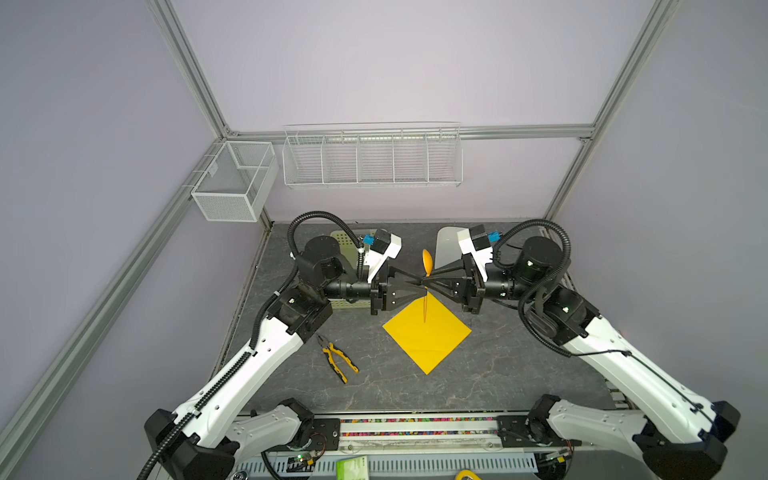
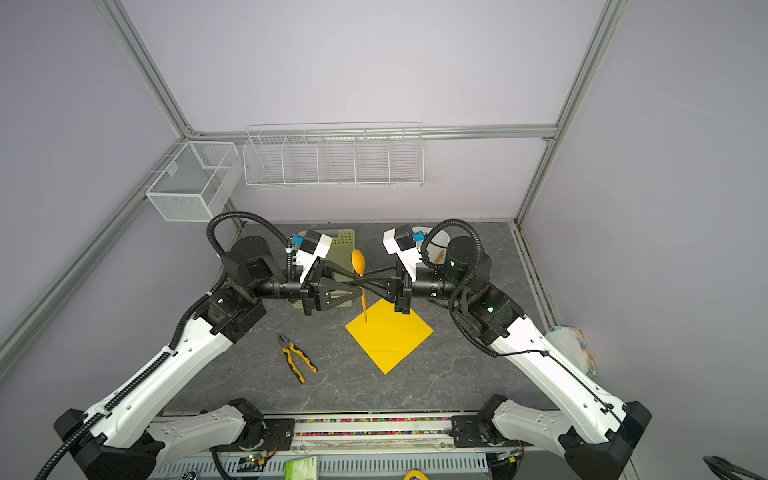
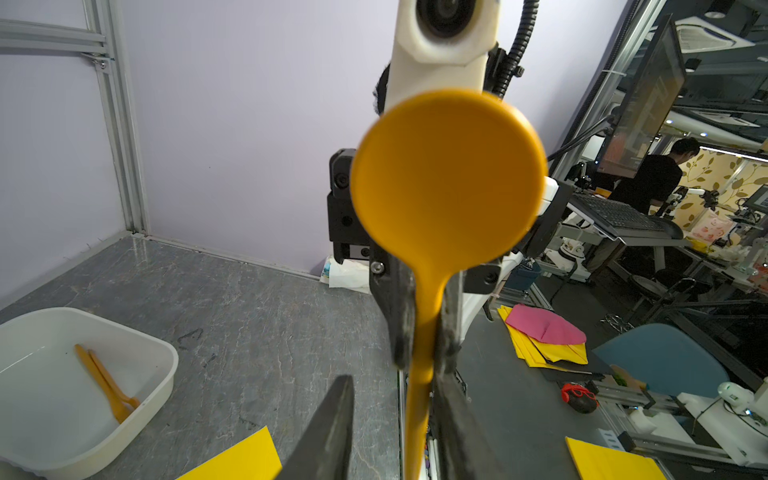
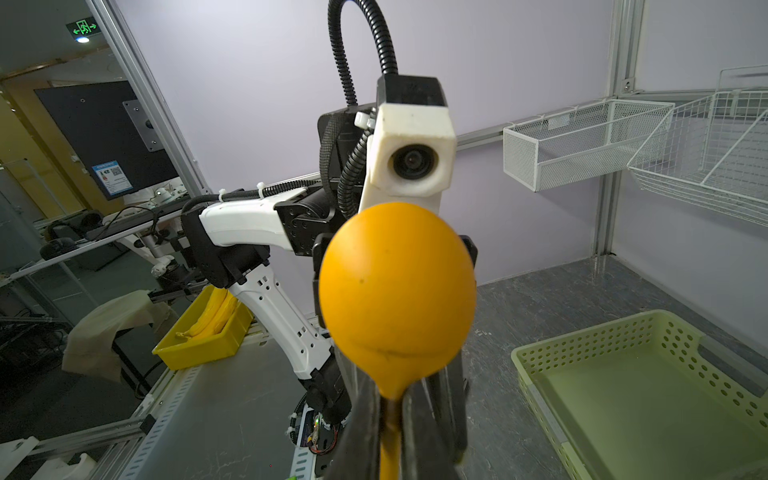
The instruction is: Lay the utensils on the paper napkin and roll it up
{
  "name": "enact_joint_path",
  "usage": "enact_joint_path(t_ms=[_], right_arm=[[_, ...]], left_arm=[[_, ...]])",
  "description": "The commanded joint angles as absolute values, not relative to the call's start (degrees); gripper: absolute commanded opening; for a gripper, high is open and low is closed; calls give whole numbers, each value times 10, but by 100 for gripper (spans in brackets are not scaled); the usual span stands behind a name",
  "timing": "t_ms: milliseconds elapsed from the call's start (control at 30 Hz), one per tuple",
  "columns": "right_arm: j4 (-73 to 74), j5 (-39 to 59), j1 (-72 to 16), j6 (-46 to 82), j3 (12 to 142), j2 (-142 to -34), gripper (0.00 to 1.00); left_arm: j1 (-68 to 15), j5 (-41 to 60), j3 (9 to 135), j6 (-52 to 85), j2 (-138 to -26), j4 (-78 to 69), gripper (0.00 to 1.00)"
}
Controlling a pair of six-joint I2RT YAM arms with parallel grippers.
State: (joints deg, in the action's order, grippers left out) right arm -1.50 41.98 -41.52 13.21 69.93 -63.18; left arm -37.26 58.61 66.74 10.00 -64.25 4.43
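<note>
Left wrist: orange spoon (image 3: pixel 446 178), round bowl (seemingly matte).

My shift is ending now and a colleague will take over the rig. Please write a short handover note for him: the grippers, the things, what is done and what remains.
The right gripper is shut on the spoon at its neck, bowl up, in the air.
The left gripper has its jaws open around the spoon's handle; it has no grip yet.
The paper napkin lies flat and unrolled on the table; the handle hangs over its far corner.
Two more orange utensils lie in the white tub.
Done: no utensil is on the napkin yet.
Left: lay down all three, then roll.
</note>
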Motion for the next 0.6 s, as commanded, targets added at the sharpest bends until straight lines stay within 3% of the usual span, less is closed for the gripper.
enact_joint_path(t_ms=[0, 567], right_arm=[[-22, 412, -418, 116, 718, -619, 7], [-19, 393, -418, 139, 723, -618, 7]], left_arm=[[-378, 601, 669, 102, -643, 8, 30], [-395, 604, 664, 102, -650, -21, 7]])
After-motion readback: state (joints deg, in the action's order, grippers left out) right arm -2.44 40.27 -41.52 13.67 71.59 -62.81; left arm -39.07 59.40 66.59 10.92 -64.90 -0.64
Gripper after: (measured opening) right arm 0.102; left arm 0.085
